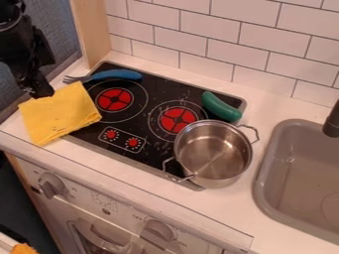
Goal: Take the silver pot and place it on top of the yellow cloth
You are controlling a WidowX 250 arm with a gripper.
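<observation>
The pot [215, 154] overhangs the stovetop [165, 89] edge, sink [262, 183] nearby; I cannot tell whether the hand [41, 93] is spread.

- We have room to pass above the black stovetop [142, 116], between the yellow cloth [58, 114] and silver pot [213, 154].
- Behind that lane we meet a blue-handled fork [118, 74] and a green toy vegetable [221, 106], the latter near the pot.
- The pot's two handles jut into our side approaches.
- Behind everything, the tiled wall [198, 30] blocks us; at right, the dark faucet [333, 121] stands over the sink [263, 183].
</observation>
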